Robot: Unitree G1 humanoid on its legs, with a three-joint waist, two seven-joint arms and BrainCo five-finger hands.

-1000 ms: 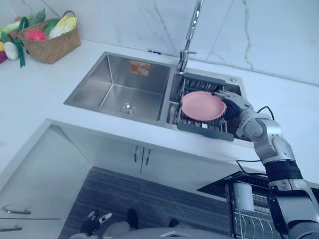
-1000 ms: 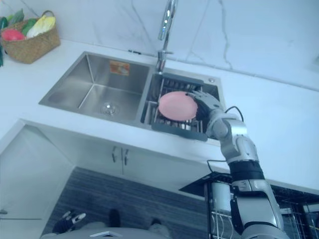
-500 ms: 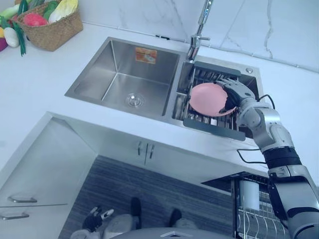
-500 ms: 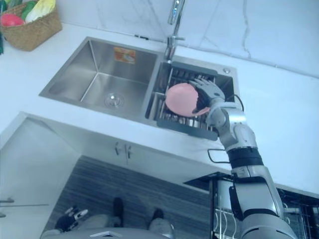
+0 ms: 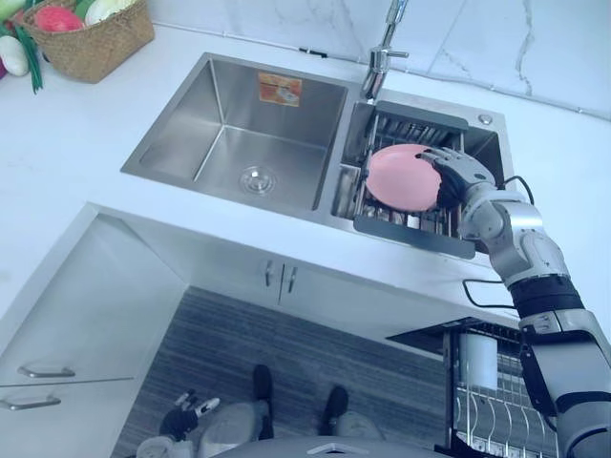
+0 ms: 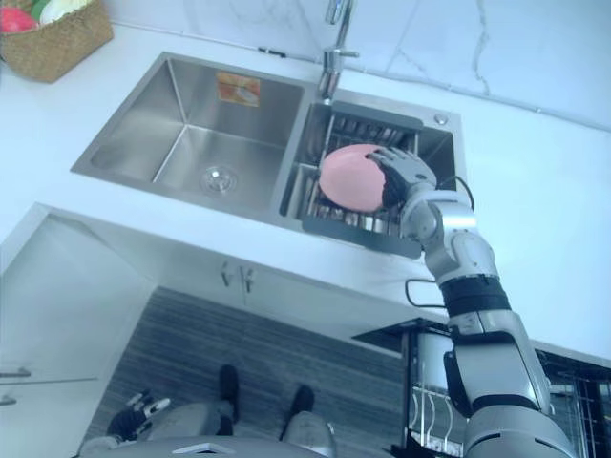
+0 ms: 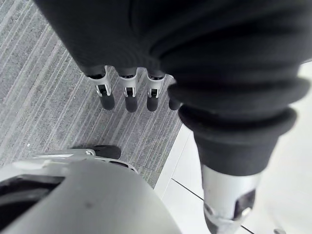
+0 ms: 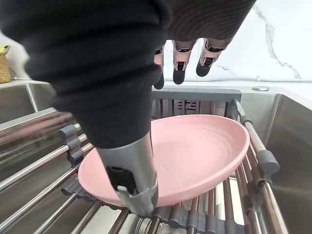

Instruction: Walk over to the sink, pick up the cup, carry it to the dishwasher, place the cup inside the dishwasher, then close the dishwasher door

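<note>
A white cup stands in the dishwasher rack; a shallow pink dish [image 5: 403, 177] is over the wire drying rack [image 5: 412, 229] in the sink's right basin. It lies nearly flat, its lower rim at the rack bars [image 8: 44, 168]. My right hand [image 5: 460, 177] is open at its right rim, thumb [image 8: 130, 175] over the near edge of the dish [image 8: 195, 151] and fingers [image 8: 179, 68] reaching past the far edge. My left hand [image 7: 126, 97] hangs low over the striped floor, fingers straight and holding nothing.
The left basin [image 5: 239, 143] of the steel sink is bare, with the faucet [image 5: 382, 57] between the basins. A wicker basket of vegetables [image 5: 81, 38] stands at the counter's far left. The open dishwasher's wire rack [image 5: 487, 410] juts out low on the right.
The whole view has shifted, so the camera moved. The pink dish was over the rack a second ago too, with my right hand at its right rim.
</note>
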